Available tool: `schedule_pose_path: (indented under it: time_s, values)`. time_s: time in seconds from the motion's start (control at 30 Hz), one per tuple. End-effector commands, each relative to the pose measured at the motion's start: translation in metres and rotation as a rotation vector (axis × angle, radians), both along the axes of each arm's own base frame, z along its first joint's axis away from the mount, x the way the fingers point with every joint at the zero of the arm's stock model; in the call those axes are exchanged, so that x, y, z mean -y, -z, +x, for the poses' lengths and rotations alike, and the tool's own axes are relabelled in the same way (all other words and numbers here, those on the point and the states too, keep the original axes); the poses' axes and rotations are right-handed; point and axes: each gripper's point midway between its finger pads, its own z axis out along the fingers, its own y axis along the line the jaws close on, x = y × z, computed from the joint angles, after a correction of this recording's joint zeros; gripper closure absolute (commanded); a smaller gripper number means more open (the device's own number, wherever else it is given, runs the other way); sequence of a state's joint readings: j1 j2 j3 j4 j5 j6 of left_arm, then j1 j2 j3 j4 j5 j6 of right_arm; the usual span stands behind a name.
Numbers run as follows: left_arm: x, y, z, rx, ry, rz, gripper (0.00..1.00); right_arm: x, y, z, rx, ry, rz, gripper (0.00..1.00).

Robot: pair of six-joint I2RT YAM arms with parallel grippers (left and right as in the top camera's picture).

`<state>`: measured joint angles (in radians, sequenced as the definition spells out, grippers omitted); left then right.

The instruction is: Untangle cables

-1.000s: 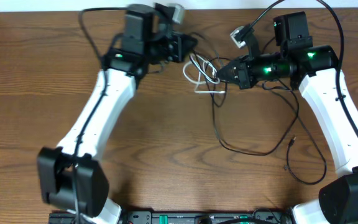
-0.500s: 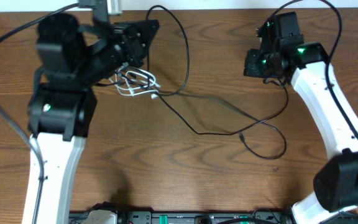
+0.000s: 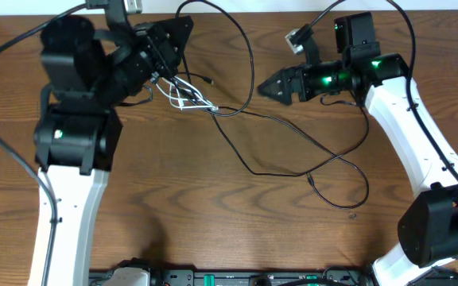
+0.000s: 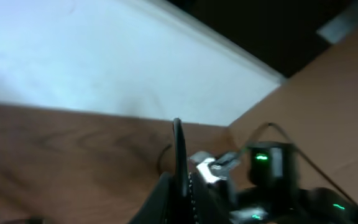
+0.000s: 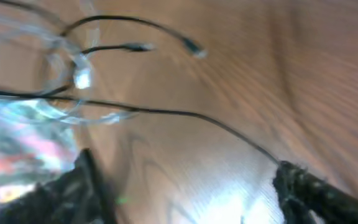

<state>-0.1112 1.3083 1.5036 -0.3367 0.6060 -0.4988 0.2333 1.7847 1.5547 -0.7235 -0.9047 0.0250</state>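
Two grippers, two different states.

Left gripper (image 3: 162,70): near the far edge of the desk (image 3: 213,230), a little left of centre, clenched. A black cable runs from its fingertips and the white loops hang below, so you appear to be gripping that black cable, not the knot. The left wrist view is too blurred to confirm.

Right gripper (image 3: 265,86): hovers near the far edge, right of centre, jaws spread wide. In the right wrist view its fingers (image 5: 82,183) stand well apart, with several black strands and the white loops in view beyond them. Nothing is grasped.

Cables: the black cables (image 3: 293,141) leave the white loops and run diagonally toward the right and the near edge, ending in a slack curl right of centre. Another black loop arcs up to the far edge between the two arms.

Relation that matters: the knot lies to the left of your right gripper and slightly nearer the near edge, and the open jaws already point that way. The long axis of the free black strands runs from the knot toward the right, on the near side of that gripper. Your right arm is the free one and the nearer to those strands.

Judgement: the step in hand is a second grasp. Take one black strand just beside the knot and draw it right, away from the left grip. Risk: two strands lie close together there, so you could pinch both.
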Motion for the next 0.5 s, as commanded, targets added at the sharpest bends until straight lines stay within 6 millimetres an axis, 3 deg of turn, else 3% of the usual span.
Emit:
schedule_pose_path:
  time_s: [0.0, 0.2, 0.37, 0.47]
  values:
    - [-0.013, 0.010, 0.018, -0.046, -0.091, 0.015, 0.93, -0.008, -0.025, -0.012, 0.042, -0.073, 0.084, 0.01]
    - [-0.012, 0.032, 0.030, -0.155, -0.109, -0.042, 0.93, -0.019, -0.023, -0.009, 0.073, -0.063, 0.055, 0.01]
    - [-0.007, 0.030, 0.028, -0.176, -0.090, -0.080, 0.92, -0.027, 0.001, 0.017, -0.001, 0.182, -0.095, 0.01]
    - [-0.004, 0.027, 0.024, -0.177, -0.067, -0.092, 0.93, -0.042, 0.020, 0.026, -0.048, 0.259, -0.122, 0.01]
